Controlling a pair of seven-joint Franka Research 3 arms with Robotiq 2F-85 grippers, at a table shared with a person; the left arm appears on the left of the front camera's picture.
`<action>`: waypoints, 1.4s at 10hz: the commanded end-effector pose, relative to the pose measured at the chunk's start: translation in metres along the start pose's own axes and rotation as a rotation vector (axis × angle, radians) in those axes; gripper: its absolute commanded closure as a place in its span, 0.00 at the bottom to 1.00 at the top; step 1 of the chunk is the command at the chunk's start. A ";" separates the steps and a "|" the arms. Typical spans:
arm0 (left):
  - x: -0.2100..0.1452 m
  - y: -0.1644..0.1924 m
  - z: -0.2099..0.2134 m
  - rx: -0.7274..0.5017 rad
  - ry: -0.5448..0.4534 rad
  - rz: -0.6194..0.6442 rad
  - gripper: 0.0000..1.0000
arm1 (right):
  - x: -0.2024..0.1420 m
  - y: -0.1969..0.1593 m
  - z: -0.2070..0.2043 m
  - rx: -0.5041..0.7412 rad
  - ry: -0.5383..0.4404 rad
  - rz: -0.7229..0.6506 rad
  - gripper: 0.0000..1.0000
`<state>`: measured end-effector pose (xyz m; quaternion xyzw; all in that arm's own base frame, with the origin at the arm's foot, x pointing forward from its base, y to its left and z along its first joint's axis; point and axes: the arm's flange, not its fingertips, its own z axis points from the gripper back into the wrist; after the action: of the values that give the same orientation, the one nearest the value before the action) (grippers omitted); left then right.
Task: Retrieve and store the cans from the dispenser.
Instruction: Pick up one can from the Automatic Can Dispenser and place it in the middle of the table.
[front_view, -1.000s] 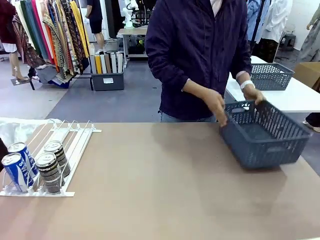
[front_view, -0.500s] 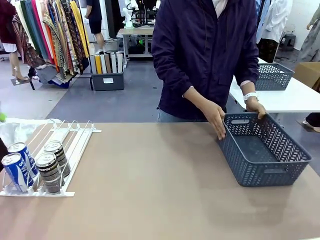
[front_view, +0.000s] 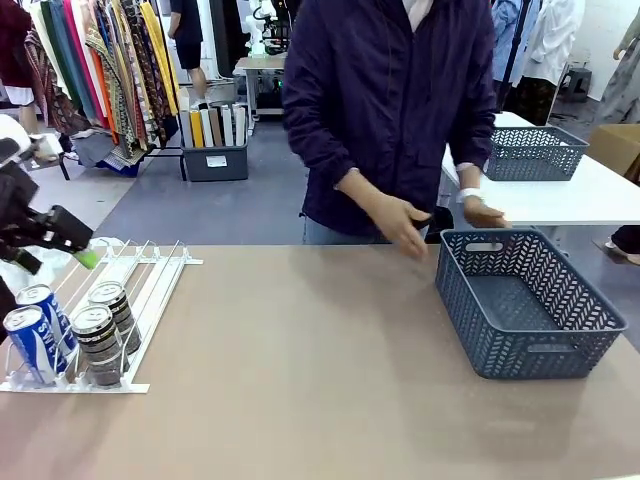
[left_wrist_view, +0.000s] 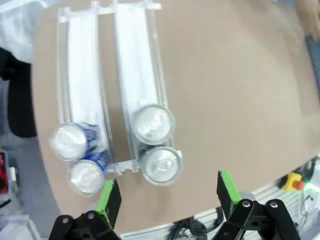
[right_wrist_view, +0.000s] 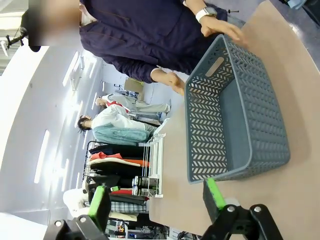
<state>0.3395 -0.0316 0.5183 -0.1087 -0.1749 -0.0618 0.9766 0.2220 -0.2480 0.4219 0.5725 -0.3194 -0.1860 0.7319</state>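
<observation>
Two blue cans (front_view: 32, 342) and two dark cans (front_view: 100, 340) stand at the near, stop-tab end of the white dispenser (front_view: 150, 290) on the table's left. Seen from above, the blue cans (left_wrist_view: 70, 142) fill the left lane and the dark cans (left_wrist_view: 154, 124) the right lane of the dispenser (left_wrist_view: 82, 75). My left gripper (front_view: 80, 250) hangs open above the rack's far left end; in its wrist view the left gripper (left_wrist_view: 167, 195) is high over the cans, holding nothing. My right gripper (right_wrist_view: 156, 197) is open and empty, short of the basket.
A dark grey lattice basket (front_view: 525, 300) stands empty on the table's right; the same basket (right_wrist_view: 240, 115) lies just ahead of my right fingers. The person's hands (front_view: 405, 225) hover just behind its far rim. A second basket (front_view: 535, 150) sits on a white table behind.
The person set the tilted basket flat on the table and let go, hands pulling back. My left arm has come into the front view over the dispenser's far end.
</observation>
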 end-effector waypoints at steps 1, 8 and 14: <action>0.001 0.012 0.008 0.029 -0.032 0.035 0.00 | 0.004 0.002 0.000 0.023 -0.017 0.018 0.00; -0.020 -0.011 -0.045 0.034 0.152 0.133 0.00 | 0.004 0.002 0.000 0.023 -0.017 0.018 0.00; -0.030 -0.007 -0.093 0.202 0.205 0.183 0.00 | 0.004 0.002 0.000 0.023 -0.017 0.018 0.00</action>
<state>0.3677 -0.0650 0.4435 -0.0400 -0.0729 0.0079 0.9965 0.2219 -0.2488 0.4226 0.5723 -0.3198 -0.1858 0.7319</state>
